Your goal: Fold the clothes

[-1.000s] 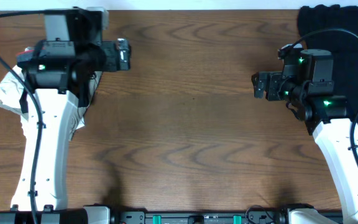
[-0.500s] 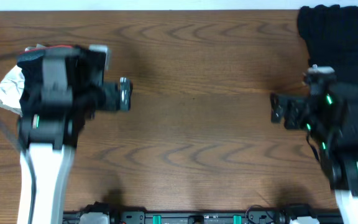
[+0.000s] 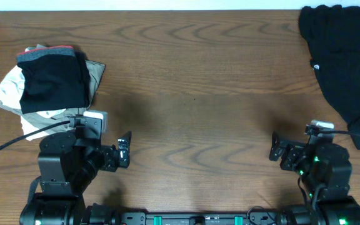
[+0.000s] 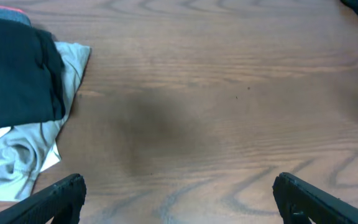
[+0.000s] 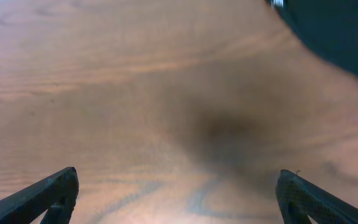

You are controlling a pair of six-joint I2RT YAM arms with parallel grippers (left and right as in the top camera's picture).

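left gripper [image 4: 178,198]: i read the fingers as spread wide with nothing between them, over bare wood near the front edge.
right gripper [image 5: 178,190]: fingers wide apart too, empty, raised at front right.
folded stack [image 3: 50,81]: far left; black piece with grey-and-red waistband [image 3: 45,51] on top of pale grey cloth [image 3: 8,94].
loose black garment [image 3: 342,69]: far right corner, unfolded, small white logo [image 3: 317,67]; well apart from the left gripper.
table [image 3: 192,94]: brown wood grain.

1. A robotics lab bench: the left arm [image 3: 64,172] and right arm [image 3: 322,175] stand at the near edge of a wood-grain surface [image 3: 192,94].
2. A black cable [image 3: 8,149] and green status lights [image 3: 315,160] show on them.
3. A clothes pile [image 3: 49,81] lies far left, a black garment [image 3: 342,62] far right.
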